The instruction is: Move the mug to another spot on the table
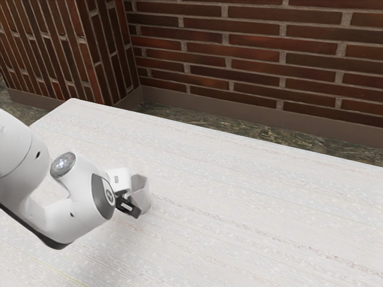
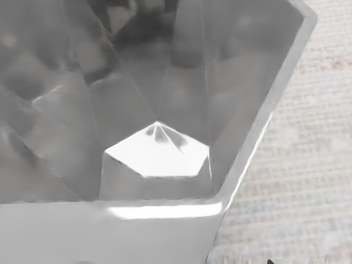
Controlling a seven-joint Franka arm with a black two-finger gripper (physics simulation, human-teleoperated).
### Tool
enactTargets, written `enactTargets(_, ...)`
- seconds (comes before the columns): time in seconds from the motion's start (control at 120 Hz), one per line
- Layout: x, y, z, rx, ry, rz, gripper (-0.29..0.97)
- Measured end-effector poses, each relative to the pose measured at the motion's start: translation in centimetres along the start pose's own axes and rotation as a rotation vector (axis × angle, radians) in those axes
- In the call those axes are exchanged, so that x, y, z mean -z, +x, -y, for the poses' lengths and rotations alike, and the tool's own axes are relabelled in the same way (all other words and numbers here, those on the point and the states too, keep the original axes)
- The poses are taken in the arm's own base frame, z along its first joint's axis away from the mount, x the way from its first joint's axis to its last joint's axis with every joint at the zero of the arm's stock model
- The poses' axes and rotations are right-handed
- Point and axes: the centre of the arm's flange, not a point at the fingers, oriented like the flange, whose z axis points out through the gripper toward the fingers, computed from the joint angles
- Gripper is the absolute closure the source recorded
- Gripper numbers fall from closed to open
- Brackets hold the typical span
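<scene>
Grey faceted mug (image 1: 141,186) right at the gripper (image 1: 131,201)
From the white arm (image 1: 42,197), the gripper is held low over the pale table (image 1: 257,203), and the mug's hollow is seen directly beneath the hand; whether the gripper is closed on its wall cannot be told. A firm hold is best confirmed first; then the mug should be lifted upright and carried to bare table beyond the gripper.

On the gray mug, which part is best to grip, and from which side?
Take the mug by its thin wall at the rim, coming down from above. It stands upright on the table with its mouth open upward, and the wrist view looks into its flat-faceted inside, so a flat wall panel probably pinches well. The gripper is at its side toward the exterior view's left.
</scene>
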Motion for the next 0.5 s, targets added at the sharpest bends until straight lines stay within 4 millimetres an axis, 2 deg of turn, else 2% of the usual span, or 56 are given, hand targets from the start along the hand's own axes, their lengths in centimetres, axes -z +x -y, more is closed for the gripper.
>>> enactTargets(0.125,-0.3,-1.2,-0.1,0.040,-0.011,0.025,0.15)
enactTargets(0.275,-0.2,-2.3,-0.6,0.091,-0.023,0.042,0.07)
enactTargets(0.4,1.1,-3.9,-0.8,0.300,-0.044,0.023,0.04)
enactTargets(0.5,2.2,-4.4,-0.7,0.374,-0.057,0.002,0.03)
